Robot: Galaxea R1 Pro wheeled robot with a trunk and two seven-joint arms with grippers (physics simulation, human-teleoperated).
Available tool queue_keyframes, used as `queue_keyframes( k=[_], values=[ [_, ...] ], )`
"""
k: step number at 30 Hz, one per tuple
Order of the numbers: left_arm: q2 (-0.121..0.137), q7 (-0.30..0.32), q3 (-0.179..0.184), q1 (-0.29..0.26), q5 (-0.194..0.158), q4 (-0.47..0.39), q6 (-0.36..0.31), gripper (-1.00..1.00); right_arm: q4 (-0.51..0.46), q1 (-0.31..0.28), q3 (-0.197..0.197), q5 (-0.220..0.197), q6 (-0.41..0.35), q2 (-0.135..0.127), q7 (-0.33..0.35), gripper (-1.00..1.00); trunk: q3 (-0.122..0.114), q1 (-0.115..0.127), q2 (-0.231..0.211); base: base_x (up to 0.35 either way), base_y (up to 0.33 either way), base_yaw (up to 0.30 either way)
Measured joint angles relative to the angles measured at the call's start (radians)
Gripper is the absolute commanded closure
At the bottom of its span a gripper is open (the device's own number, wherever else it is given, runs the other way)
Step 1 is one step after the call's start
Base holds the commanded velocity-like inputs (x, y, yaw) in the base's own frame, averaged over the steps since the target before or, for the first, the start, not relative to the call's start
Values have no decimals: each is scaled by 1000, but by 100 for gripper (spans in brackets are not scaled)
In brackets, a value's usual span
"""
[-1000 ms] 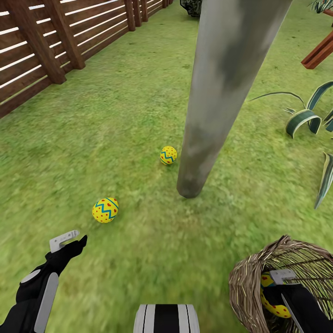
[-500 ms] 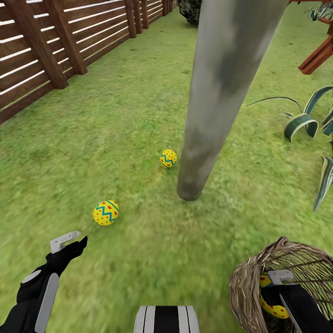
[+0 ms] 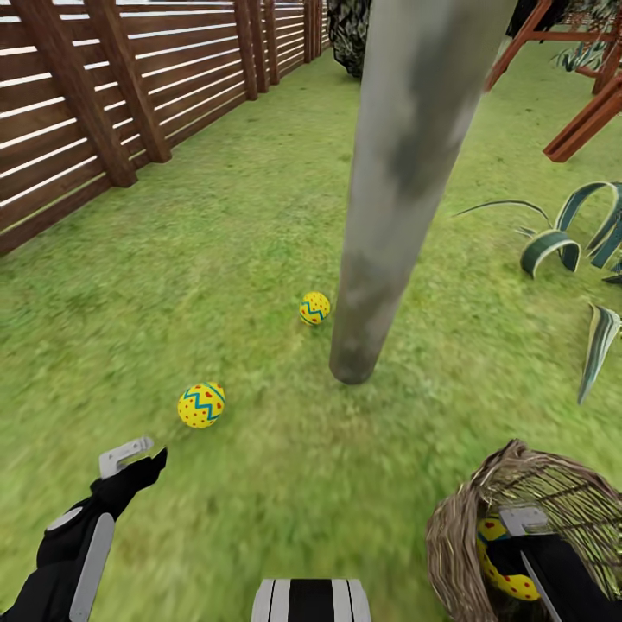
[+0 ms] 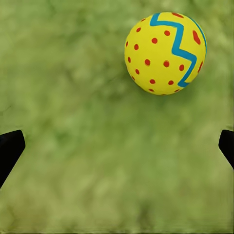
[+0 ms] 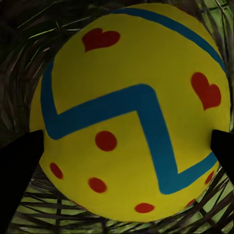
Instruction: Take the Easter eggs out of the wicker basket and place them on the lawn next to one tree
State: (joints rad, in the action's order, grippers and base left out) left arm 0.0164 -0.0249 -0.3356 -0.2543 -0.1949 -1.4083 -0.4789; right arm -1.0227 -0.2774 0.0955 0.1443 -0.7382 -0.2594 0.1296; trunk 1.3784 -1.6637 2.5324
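Note:
Two Easter eggs lie on the lawn (image 3: 216,259): one (image 3: 314,308) close beside the grey trunk of the tree (image 3: 380,216), the other (image 3: 201,405) further out. My left gripper (image 3: 138,456) hangs open just short of that second egg (image 4: 165,52), which lies ahead of the spread fingers, not between them. The third egg (image 3: 494,566) sits inside the wicker basket (image 3: 453,536) at the lower right. My right gripper (image 3: 517,544) reaches into the basket, and its fingertips (image 5: 19,170) press on both sides of this egg (image 5: 131,112).
A brown slatted fence (image 3: 95,104) runs along the left. Spiky striped plants (image 3: 561,242) stand right of the trunk, with a wooden swing frame (image 3: 579,121) behind them. A dark bush (image 3: 350,34) stands at the far end of the fence.
The whole head view has shifted, so the camera has tilted up a little. Eggs, basket and both arms keep their places relative to one another.

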Motion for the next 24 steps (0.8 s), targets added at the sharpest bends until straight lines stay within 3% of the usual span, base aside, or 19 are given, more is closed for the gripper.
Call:
queue_keyframes(
  k=[4, 7, 21, 24],
  values=[
    [-1, 1, 0, 0, -1, 4, 3, -100, 8, 0, -2, 0, 0, 1, 0, 100, -16, 2, -1, -56, 0, 0],
    [-16, 1, -1, 0, -1, 4, 9, -100, 9, 0, -2, -1, 0, 2, 0, 100, -27, 4, -2, -1, 0, 0],
    [-16, 3, 0, 0, -1, -1, 12, -100, 9, 0, 0, -1, 0, 0, 1, 100, -81, 10, -5, 0, 0, 0],
    [-18, 3, 1, 0, -1, 2, 12, -100, 9, 0, 0, -1, 0, 1, 1, 100, -93, 11, -6, -248, 0, 0]
  ],
)
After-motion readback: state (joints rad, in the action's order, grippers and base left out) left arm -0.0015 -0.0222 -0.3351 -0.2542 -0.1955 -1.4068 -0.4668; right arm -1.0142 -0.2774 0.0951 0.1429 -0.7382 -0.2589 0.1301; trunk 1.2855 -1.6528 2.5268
